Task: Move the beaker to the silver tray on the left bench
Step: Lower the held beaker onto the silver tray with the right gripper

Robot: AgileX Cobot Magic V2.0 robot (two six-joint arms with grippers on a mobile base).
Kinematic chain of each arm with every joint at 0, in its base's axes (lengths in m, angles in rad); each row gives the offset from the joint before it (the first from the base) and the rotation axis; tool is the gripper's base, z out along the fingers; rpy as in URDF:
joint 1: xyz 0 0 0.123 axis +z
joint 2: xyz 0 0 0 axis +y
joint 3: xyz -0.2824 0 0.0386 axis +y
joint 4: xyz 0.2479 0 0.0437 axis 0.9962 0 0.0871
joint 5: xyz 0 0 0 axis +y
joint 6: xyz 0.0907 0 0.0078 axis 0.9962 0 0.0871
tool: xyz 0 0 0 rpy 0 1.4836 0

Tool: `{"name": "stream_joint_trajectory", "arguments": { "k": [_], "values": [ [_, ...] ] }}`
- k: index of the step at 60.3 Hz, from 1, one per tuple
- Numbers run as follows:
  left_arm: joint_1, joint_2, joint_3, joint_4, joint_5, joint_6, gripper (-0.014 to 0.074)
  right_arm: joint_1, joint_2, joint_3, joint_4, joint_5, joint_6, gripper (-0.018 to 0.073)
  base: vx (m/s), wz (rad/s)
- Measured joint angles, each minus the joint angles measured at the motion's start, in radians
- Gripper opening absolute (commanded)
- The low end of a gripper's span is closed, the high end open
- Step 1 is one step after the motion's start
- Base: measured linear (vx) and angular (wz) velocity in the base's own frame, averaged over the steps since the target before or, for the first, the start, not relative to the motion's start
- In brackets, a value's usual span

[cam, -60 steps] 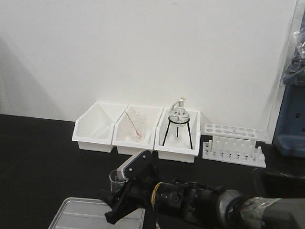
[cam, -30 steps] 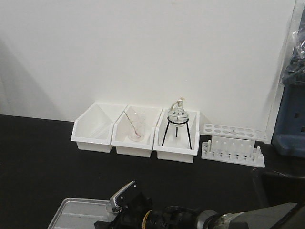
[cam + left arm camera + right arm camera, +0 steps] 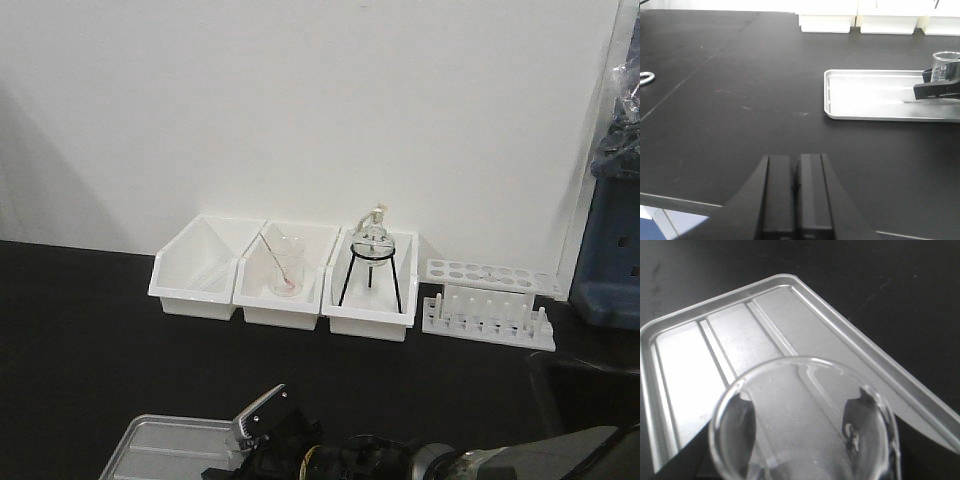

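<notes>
Beaker (image 3: pixel 805 425) over silver tray (image 3: pixel 685 365), fingers (image 3: pixel 935 89) gripping

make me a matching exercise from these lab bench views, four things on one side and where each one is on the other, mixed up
Things:
1. beaker
2. silver tray
3. round flask on tripod
4. left gripper

Places or states:
A. inside the rightmost white bin
B. flat on the black bench
C. shut, holding nothing
D. gripped by the right gripper over the tray

Pairs: 1-D, 2-B, 3-A, 4-C
</notes>
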Motion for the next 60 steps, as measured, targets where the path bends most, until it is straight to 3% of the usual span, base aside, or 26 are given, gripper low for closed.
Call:
{"name": "stream_joint_trajectory", "arguments": {
  "k": [24,60],
  "values": [
    [0.000,0.000,0.000,0.000,0.000,0.000,0.0001,0.000,0.000,0.000,0.000,0.004,0.002,0.0579,0.00,0.00],
    [0.000,0.000,0.000,0.000,0.000,0.000,0.0001,0.000,-0.077,0.000,0.000,0.004,0.004,0.0592,0.00,0.00]
  ]
}}
